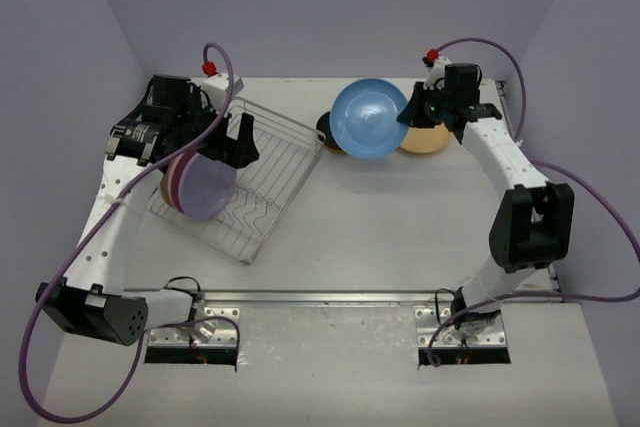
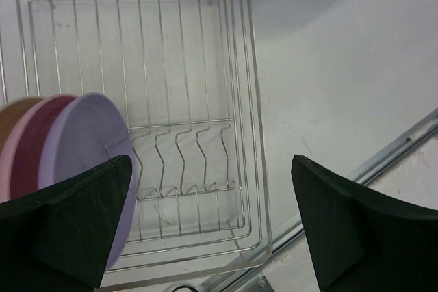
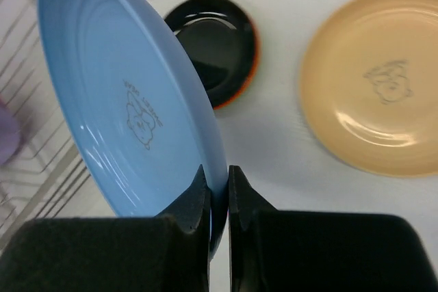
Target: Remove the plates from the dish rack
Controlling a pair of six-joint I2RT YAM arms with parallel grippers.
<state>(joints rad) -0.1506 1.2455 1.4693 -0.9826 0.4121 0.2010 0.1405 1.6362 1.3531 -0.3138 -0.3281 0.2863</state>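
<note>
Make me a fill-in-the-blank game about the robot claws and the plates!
The held plate pinched in the right claw is coloured ____.
The left claw above the dish rack is ____, gripping nothing.
The rack plate nearest the left claw is coloured ____.
Missing words: blue, open, lavender.

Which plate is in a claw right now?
The blue plate, pinched by its rim in the right claw, tilted. The tan plate and black plate lie flat, unheld; the lavender plate stands in the rack.
</note>
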